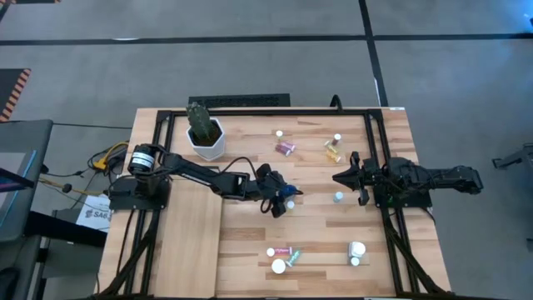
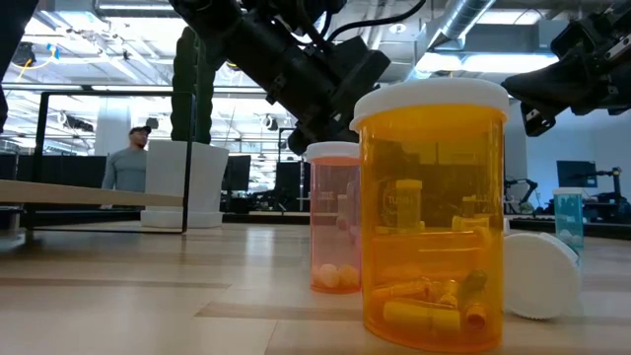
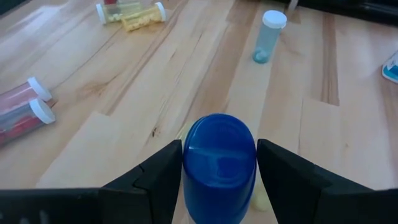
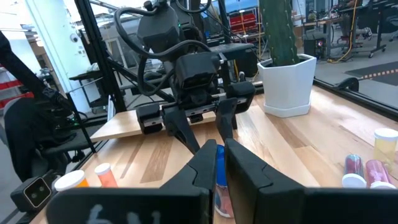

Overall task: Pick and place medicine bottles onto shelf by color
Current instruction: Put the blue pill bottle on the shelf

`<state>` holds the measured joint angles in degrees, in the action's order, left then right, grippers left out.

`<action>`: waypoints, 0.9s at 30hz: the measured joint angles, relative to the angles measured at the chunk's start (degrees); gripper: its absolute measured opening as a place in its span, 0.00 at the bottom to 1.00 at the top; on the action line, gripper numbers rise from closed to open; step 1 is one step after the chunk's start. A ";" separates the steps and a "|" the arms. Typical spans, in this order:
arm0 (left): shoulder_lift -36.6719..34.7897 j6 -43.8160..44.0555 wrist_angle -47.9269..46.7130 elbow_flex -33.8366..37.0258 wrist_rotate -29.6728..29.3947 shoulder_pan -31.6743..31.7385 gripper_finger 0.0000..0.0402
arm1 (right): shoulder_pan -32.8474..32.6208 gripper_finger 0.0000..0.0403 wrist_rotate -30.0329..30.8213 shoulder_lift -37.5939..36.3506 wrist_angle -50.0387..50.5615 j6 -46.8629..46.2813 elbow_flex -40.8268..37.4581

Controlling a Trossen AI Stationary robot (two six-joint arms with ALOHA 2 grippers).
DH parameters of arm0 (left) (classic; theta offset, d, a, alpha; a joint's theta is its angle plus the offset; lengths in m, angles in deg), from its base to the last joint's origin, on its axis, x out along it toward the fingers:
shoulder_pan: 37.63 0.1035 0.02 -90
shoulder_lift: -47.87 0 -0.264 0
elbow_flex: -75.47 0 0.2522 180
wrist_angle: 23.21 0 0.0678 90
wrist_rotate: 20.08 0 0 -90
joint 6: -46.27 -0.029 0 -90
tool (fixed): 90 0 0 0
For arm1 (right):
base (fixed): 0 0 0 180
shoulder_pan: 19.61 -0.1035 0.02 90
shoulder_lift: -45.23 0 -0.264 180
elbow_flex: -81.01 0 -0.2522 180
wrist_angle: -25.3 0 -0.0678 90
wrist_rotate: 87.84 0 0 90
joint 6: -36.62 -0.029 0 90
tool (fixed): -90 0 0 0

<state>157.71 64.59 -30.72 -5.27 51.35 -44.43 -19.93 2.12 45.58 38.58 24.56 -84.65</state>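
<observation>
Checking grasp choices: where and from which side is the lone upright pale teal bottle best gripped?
Take the pale teal bottle around its round body just under the white cap, coming down from above: it stands upright, with bare tabletop on every side, so nothing blocks the approach.

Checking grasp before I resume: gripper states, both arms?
Left gripper: closed on the blue bottle, mid-table.
Right gripper: shut, holding nothing, above the table's right side.
</observation>
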 joint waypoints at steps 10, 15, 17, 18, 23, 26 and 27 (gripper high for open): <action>0.00 -0.50 -1.10 0.00 -0.15 0.00 0.48 | 0.00 0.14 0.00 0.01 -0.02 0.01 0.00; 0.00 -0.51 -1.29 0.00 -0.13 0.00 0.48 | 0.00 0.14 0.00 0.00 -0.02 0.00 0.00; 0.00 -0.52 -1.48 -0.02 -0.05 0.00 0.48 | 0.00 0.14 0.00 -0.01 0.00 0.01 0.00; 0.00 -0.52 -1.59 -0.02 0.06 0.00 0.48 | 0.00 0.14 0.00 0.00 -0.02 -0.01 0.00; -0.02 -0.52 -2.50 -0.09 0.39 0.00 0.48 | -0.01 0.14 0.00 0.00 0.00 0.01 0.00; -0.02 -0.52 -2.77 -0.09 0.52 0.00 0.48 | -0.01 0.14 0.00 0.01 -0.02 -0.01 0.00; -0.02 -0.52 -2.91 -0.09 0.60 0.00 0.48 | 0.00 0.14 0.00 -0.01 0.00 0.01 0.00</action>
<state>157.69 64.07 -33.63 -5.36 51.95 -44.43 -19.92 2.12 45.57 38.58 24.57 -84.65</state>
